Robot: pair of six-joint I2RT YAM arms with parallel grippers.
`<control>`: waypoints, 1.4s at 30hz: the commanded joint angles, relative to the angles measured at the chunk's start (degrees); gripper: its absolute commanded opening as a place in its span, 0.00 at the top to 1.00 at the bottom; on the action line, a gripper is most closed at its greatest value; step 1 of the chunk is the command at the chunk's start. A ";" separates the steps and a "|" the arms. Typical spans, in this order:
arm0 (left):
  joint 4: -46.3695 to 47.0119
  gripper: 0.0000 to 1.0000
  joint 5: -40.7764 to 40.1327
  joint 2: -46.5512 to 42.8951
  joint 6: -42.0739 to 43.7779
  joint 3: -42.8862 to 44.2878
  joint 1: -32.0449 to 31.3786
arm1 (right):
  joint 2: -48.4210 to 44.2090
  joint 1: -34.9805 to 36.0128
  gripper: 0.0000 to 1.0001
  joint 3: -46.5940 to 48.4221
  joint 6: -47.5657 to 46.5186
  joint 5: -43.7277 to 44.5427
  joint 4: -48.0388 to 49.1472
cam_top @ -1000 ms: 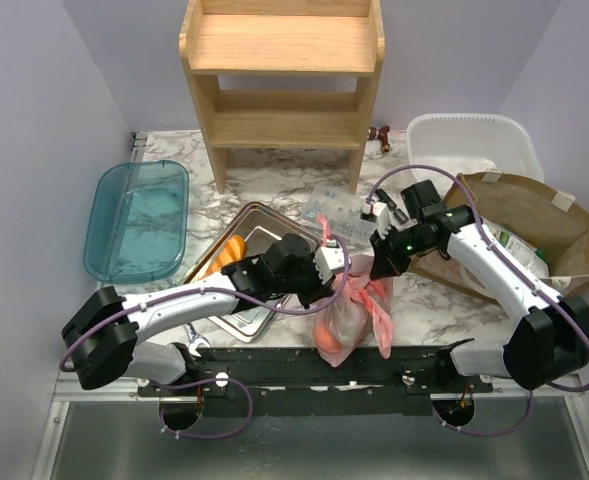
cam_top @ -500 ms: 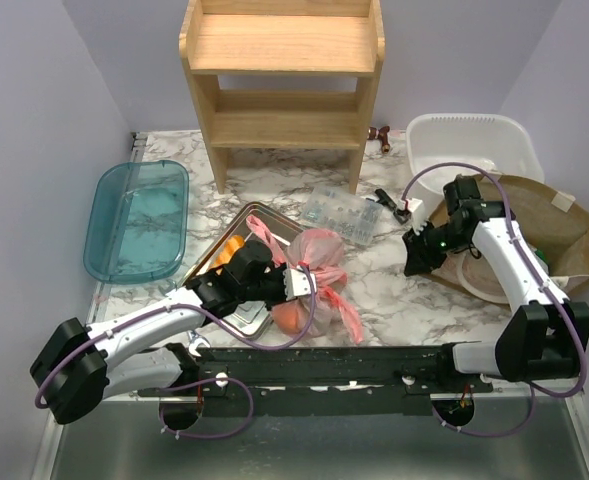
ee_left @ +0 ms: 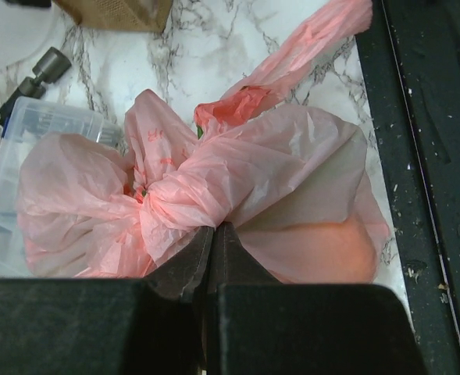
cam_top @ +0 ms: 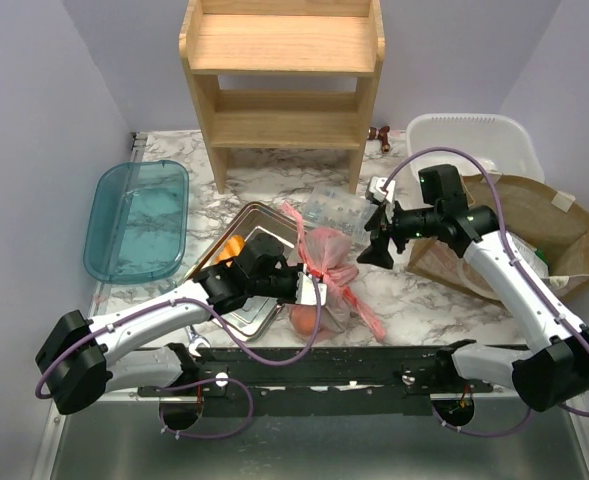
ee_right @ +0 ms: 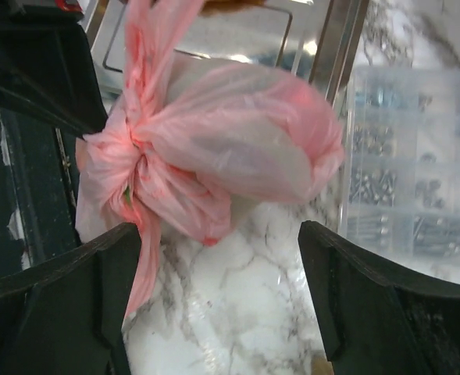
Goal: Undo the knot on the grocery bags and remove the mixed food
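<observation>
Pink grocery bags (ee_left: 292,168), knot (ee_left: 163,199) tied, left gripper (ee_left: 212,234) pinching

Even, bright light falls from above; shadows beside the pink bag (cam_top: 324,258) are soft. In the right wrist view the bag is blurred, and the tray (ee_right: 345,47) behind it glares.

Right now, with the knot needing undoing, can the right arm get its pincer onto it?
Probably yes. The right pincer is open and faces the knot with only bare marble between. The left pincer is shut on the pink bag just beside the knot, so room is tight.
</observation>
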 commanded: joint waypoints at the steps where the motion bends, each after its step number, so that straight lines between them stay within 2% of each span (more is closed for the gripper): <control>1: -1.42 1.00 5.35 0.64 5.07 1.95 -0.37 | -1.59 4.50 0.10 -3.75 -2.96 -3.10 11.06; 7: -2.24 1.00 5.44 -0.06 5.52 1.28 -0.35 | -1.49 12.61 0.10 -10.66 -5.52 0.92 22.47; 13: -3.98 1.00 5.62 -0.42 5.30 1.27 -0.35 | 2.73 17.13 0.11 -13.60 -11.48 4.53 27.81; 17: -5.38 1.00 5.70 -0.74 5.77 1.13 -0.40 | 5.15 18.00 0.22 -13.44 -14.91 7.86 29.23; 19: -5.39 1.00 5.45 -1.01 6.17 0.79 -0.36 | 5.55 17.95 0.32 -13.43 -16.83 8.63 28.60; 22: -6.06 1.00 5.31 -1.36 6.77 0.54 -0.36 | 5.47 18.00 0.55 -14.59 -18.76 11.15 28.59; 25: -5.87 1.00 4.62 -1.92 6.59 0.13 -0.35 | 5.50 18.00 0.99 -15.12 -19.29 15.12 27.02; 32: -5.74 1.00 2.08 -6.65 5.14 -2.40 0.67 | -1.98 17.40 0.99 -13.64 -9.72 25.85 17.92; 38: -7.32 1.00 2.09 -9.16 6.63 -5.95 3.73 | -9.75 16.75 0.99 -17.62 -7.21 32.82 4.98; 42: -7.93 1.00 2.94 -8.05 8.21 -6.63 5.82 | -12.46 16.06 0.99 -20.14 -5.16 35.79 1.22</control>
